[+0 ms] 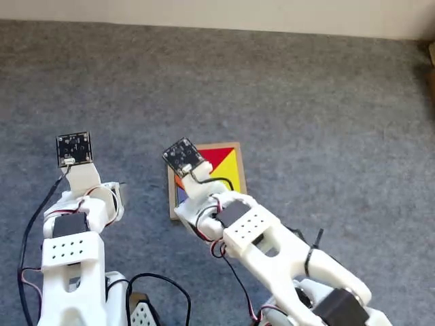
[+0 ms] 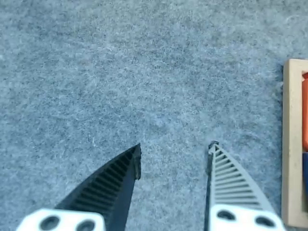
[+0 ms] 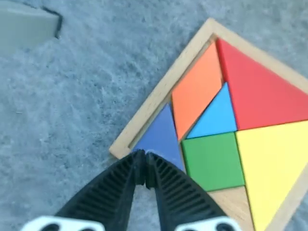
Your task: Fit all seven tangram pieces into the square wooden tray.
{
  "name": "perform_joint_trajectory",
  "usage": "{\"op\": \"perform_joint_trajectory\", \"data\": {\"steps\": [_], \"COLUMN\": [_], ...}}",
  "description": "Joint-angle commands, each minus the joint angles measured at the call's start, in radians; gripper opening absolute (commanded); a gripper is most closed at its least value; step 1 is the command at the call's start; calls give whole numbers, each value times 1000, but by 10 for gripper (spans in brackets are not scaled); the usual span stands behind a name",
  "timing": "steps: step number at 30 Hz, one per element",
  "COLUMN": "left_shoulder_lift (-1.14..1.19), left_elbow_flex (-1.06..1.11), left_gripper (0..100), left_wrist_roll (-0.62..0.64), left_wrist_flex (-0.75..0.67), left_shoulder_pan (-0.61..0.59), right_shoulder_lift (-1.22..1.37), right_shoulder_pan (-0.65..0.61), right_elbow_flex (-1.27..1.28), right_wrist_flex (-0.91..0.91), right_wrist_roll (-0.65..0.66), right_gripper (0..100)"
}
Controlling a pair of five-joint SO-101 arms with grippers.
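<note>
Six seated, one gap [image 3: 231, 202] left.
My right gripper [image 3: 144, 161], pinched together, hangs over the blue triangle [image 3: 161, 137]; left gripper [image 2: 173, 154] gapes at tray's [image 3: 161, 86] nine o'clock. Next, I'd say: find the seventh.

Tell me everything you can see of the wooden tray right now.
The wooden tray is a square pale-wood frame with a raised rim, flat on the grey carpet. It holds a red triangle, yellow triangle, dark blue triangle, light blue triangle, orange parallelogram and green square, fitted together. Bare wood shows beside the green square. The shut right gripper is over the dark blue triangle.
</note>
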Motion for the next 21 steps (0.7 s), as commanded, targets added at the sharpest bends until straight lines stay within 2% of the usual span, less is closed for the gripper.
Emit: {"op": "perform_joint_trajectory", "data": {"steps": [1,12,21], "left_shoulder_lift": [-16,-16,-18], "left_elbow_flex": [-5,-4,-5], "left_gripper": [228,228,225], "left_wrist_roll": [-8,-8,-8], "left_wrist_flex": [-17,-17,-15], "left_shoulder_pan": [-12,-12,-10], "right_shoulder_lift": [70,203,-99], "right_shoulder_pan": [16,70,110], "right_elbow_flex": [-8,-101,-28], "right_wrist_flex": [-42,-70,-24], "right_wrist_roll": [-6,-2,-5], "right_gripper": [5,5,5]}}
